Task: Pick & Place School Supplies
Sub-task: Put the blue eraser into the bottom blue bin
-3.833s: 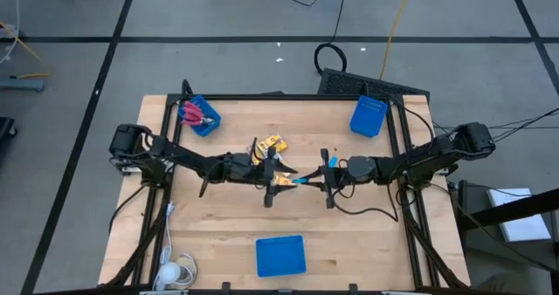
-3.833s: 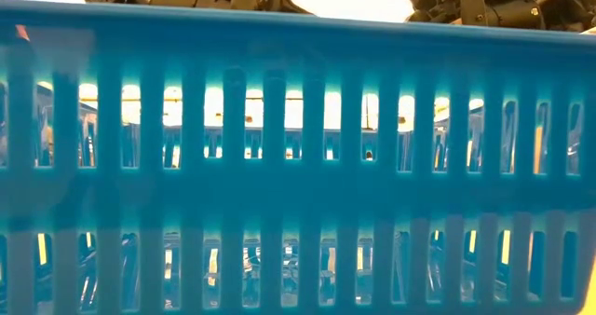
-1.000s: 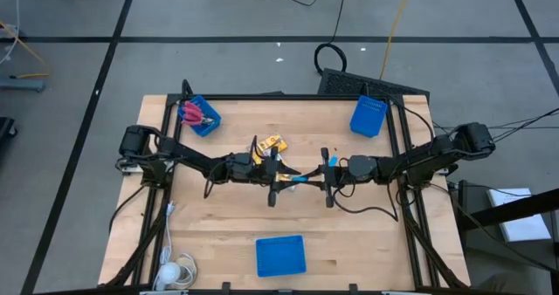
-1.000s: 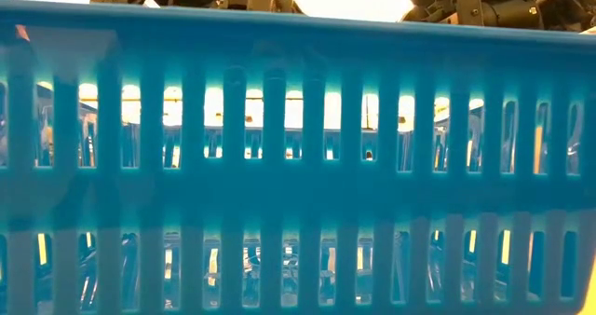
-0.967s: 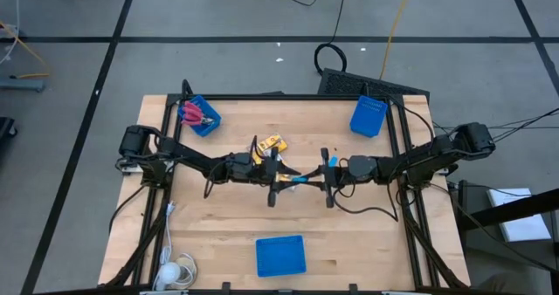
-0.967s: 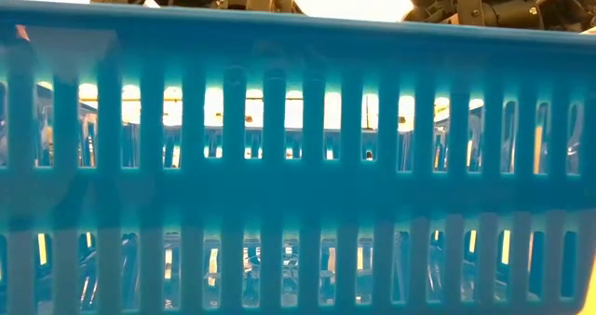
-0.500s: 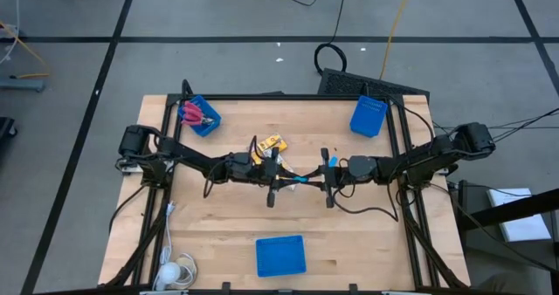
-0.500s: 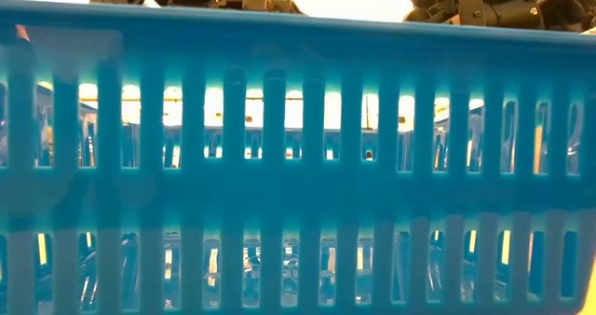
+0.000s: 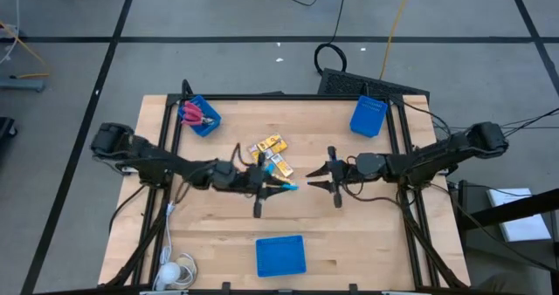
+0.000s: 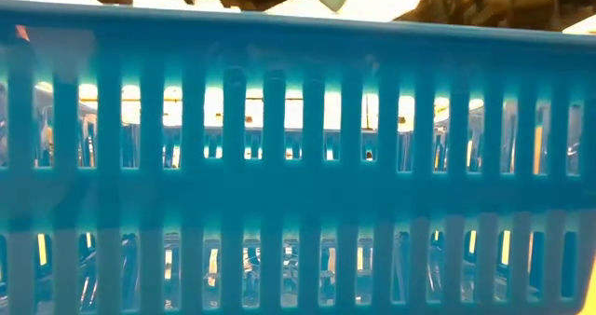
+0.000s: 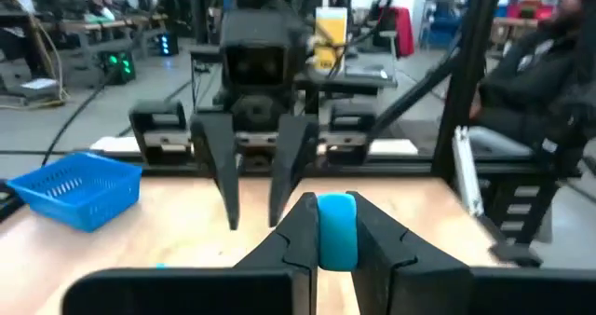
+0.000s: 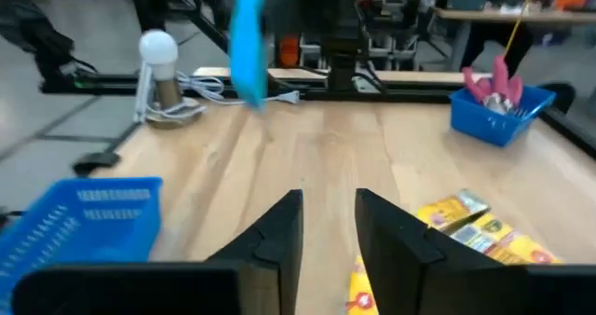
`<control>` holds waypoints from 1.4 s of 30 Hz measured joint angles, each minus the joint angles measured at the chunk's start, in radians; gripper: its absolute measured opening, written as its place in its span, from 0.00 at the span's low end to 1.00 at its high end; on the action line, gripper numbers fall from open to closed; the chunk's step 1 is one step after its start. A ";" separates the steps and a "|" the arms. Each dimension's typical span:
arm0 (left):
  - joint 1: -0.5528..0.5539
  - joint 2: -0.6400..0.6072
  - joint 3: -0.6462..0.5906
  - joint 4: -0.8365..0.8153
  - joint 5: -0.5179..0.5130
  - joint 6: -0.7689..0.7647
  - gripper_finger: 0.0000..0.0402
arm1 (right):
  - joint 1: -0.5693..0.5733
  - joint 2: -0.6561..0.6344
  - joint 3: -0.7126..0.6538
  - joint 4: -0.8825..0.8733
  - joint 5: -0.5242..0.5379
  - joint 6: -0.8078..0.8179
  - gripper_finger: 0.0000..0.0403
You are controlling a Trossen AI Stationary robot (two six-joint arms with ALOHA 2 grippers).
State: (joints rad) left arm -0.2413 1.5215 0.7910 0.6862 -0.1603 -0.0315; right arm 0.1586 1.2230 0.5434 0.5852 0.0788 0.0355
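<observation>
My left gripper (image 11: 332, 224): clamped on the light-blue oblong piece (image 11: 336, 229), between my fingertips.
My right gripper (image 9: 329, 174): jaws apart, empty, facing it.
Handling: seems light, stiff, smooth; grip mid-length.

Two dark jointed arms trailing black cables.
</observation>
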 joint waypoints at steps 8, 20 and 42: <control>-0.265 0.001 0.000 -0.023 -0.161 -0.036 0.08 | 0.092 -0.066 -0.046 0.053 0.000 0.032 0.26; -0.400 0.311 0.000 0.184 -0.341 -0.183 0.08 | 0.254 -0.059 -0.060 0.118 0.127 -0.004 0.21; -0.443 0.437 0.000 0.173 -0.175 -0.365 0.16 | 0.354 -0.051 -0.060 0.115 0.135 0.004 0.19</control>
State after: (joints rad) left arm -0.6839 1.9587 0.7910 0.8597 -0.3355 -0.3967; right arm 0.5129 1.1721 0.4839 0.6997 0.2134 0.0399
